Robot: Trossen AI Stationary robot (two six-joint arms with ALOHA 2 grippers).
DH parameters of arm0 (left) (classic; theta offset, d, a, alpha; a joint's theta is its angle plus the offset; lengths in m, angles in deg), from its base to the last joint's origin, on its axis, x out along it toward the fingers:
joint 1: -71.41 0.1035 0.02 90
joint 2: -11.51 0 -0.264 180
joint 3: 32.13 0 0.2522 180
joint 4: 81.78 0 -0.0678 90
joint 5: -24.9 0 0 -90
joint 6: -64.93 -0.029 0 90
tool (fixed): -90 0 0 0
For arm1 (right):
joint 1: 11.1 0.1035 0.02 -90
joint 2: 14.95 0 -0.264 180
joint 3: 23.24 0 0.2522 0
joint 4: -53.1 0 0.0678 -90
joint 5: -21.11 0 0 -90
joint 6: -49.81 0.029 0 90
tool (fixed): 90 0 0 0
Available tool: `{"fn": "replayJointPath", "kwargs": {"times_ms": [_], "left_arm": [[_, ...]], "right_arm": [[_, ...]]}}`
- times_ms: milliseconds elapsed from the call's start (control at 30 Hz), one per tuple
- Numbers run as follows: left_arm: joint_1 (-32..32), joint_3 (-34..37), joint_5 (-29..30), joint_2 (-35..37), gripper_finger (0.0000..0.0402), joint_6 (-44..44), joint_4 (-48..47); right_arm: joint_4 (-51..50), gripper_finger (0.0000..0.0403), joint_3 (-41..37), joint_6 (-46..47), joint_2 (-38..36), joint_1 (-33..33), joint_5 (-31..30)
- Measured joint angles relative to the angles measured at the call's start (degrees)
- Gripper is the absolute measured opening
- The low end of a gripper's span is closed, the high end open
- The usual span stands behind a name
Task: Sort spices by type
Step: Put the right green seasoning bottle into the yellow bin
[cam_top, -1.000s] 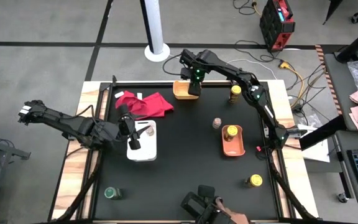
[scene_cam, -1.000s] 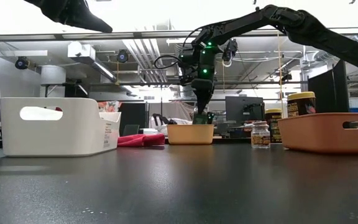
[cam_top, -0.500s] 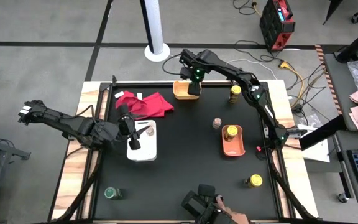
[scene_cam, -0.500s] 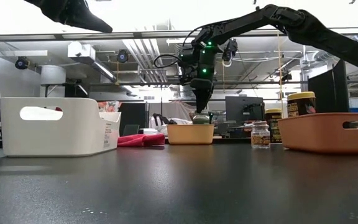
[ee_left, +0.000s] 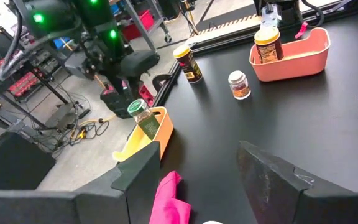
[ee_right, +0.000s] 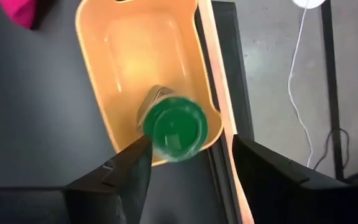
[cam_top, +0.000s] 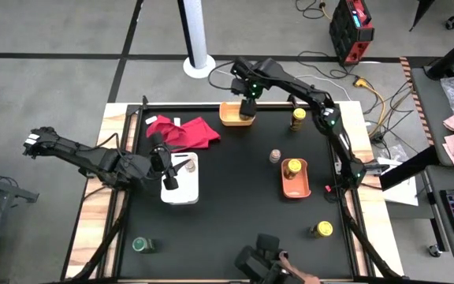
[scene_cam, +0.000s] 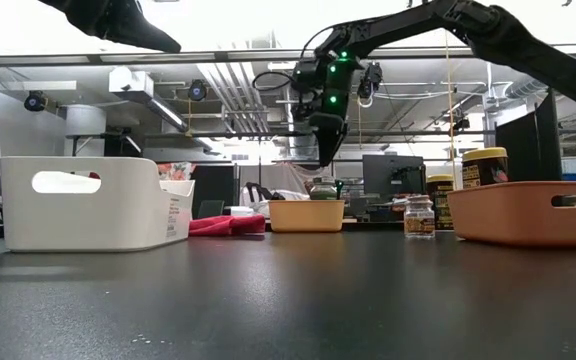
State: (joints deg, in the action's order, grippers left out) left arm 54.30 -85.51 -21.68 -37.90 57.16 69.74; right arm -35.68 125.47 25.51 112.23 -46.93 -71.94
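A green-lidded spice jar (ee_right: pixel 178 129) stands tilted in the yellow tray (ee_right: pixel 114 93) at the table's far edge. Its base is on the tray floor and its lid (ee_left: pixel 137 107) rises above the rim. My right gripper (ee_right: pixel 191 155) hangs open straight above it, clear of it (scene_cam: pixel 325 155). My left gripper (cam_top: pixel 169 177) waits open over the white tray (cam_top: pixel 186 189). Another green-lidded jar (cam_top: pixel 142 244) stands near left. One yellow jar (cam_top: pixel 292 168) sits in the orange tray, and two others stand far right (cam_top: pixel 298 118) and near right (cam_top: pixel 322 229). A pinkish-brown jar (cam_top: pixel 275 156) stands mid-table.
A red cloth (cam_top: pixel 184 130) lies at the far left, next to the white tray. A small brownish thing (cam_top: pixel 189 166) lies in the white tray. A person's hand (cam_top: pixel 296 277) with a dark device shows at the near edge. The bare black table top (cam_top: pixel 235 213) lies between the trays.
My right gripper has risen straight up from the yellow tray. The green-lidded jar that it held low in the tray has stayed behind there, tilted. My left arm has kept still.
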Motion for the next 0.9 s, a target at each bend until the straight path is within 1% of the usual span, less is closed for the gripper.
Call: {"fn": "replayJointPath", "kwargs": {"times_ms": [67,133,200,300,333,400,467,600,800,900], "left_arm": [[0.0,0.0,0.0,0.0,0.0196,0.0,0.0],[0.0,0.0,0.0,0.0,0.0196,0.1,-0.4],[0.0,0.0,0.0,0.0,0.0196,0.5,-1.3],[0.0,0.0,0.0,0.0,0.0196,1.3,-2.0],[0.0,0.0,0.0,0.0,0.0196,1.4,-2.0],[0.0,0.0,0.0,0.0,0.0196,1.5,-2.1],[0.0,0.0,0.0,0.0,0.0196,1.9,-2.1],[0.0,0.0,0.0,0.0,0.0196,2.8,-2.3],[0.0,0.0,0.0,0.0,0.0196,2.9,-2.5],[0.0,0.0,0.0,0.0,0.0196,2.8,-2.5]], "right_arm": [[-1.3,0.0187,0.0,0.3,-0.6,0.1,0.4],[-3.7,0.0153,0.0,0.3,-0.9,0.3,0.5],[-6.2,0.0109,0.0,0.7,-1.1,0.5,1.9],[-9.7,0.0033,-0.4,1.7,-1.2,1.0,4.8],[-9.6,0.0023,-0.8,1.8,-1.0,1.3,4.8],[-8.5,0.0017,-2.1,1.5,-0.8,1.6,4.3],[-4.1,0.0011,-4.5,0.5,-0.8,2.2,3.4],[0.6,0.0009,-7.3,0.1,-0.8,2.8,0.1],[4.8,0.0009,-8.3,0.9,-0.8,2.7,0.0],[7.4,0.0009,-8.3,2.3,-0.8,2.7,-1.1]]}}
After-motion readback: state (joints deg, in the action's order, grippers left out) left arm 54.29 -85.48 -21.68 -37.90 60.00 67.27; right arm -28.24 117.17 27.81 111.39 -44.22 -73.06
